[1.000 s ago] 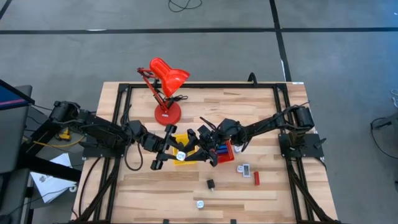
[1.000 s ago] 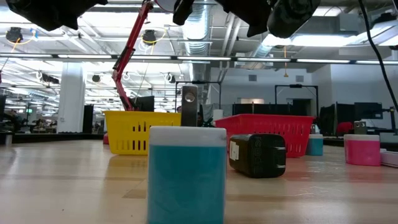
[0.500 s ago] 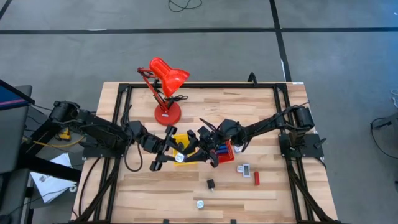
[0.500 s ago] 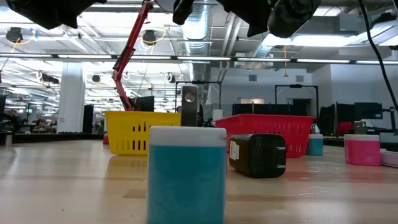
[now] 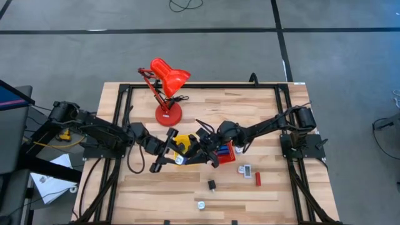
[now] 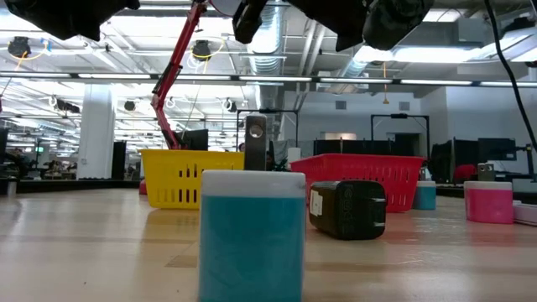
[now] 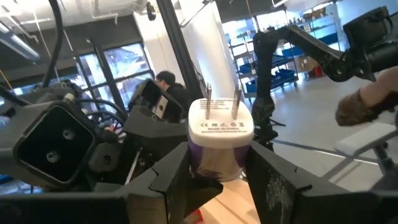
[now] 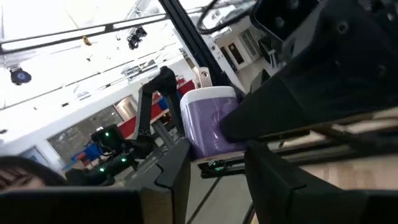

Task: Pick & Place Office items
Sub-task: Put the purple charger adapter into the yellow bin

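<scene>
Table-level look across scattered office items

A teal block (image 6: 252,235) looms nearest; a black plug adapter (image 6: 347,209) lies behind it, before the yellow basket (image 6: 180,177) and red basket (image 6: 369,174); a pink block (image 6: 488,201) stands right.

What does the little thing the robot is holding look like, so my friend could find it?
Start at the big red desk lamp, then look below it to the yellow tray in the middle of the table. Just above that tray, the left tool pinches a small plug adapter. Unlike the blue, pink and black pieces lying on the wood, it has a white top with two metal prongs and a purple body.
</scene>
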